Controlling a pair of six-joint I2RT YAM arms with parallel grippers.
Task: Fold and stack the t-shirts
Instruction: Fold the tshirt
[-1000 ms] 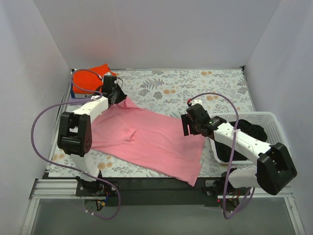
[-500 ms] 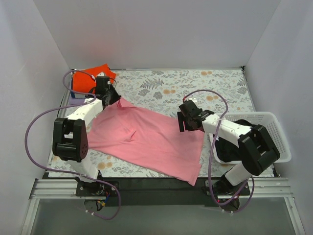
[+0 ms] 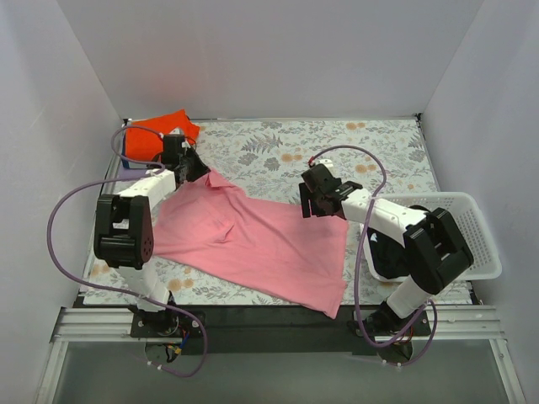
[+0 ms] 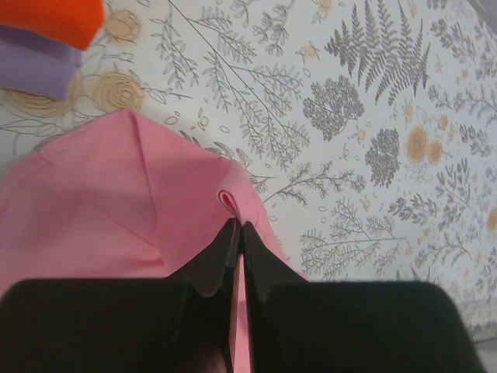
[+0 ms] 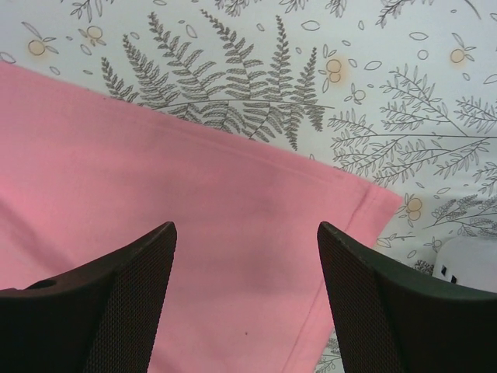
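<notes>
Top view: pink t-shirt (image 3: 253, 240) lies flat, centre-left on the floral-print worktop (image 3: 354, 147). It's soft matte cloth w/ a few wrinkles, roughly rectangular. Long axis runs from far-left corner toward near-right corner. Left gripper (image 3: 200, 170) sits at its far-left tip, right gripper (image 3: 308, 205) over its far-right edge. Orange-red t-shirt (image 3: 160, 129) lies folded in far-left corner. White mesh basket (image 3: 482, 240) sits at right edge.

Left wrist: smooth black fingers pressed together, clamping a raised pleat of pink fabric.

Right wrist: textured black fingers spread apart over smooth pink cloth, nr its hemmed corner.
</notes>
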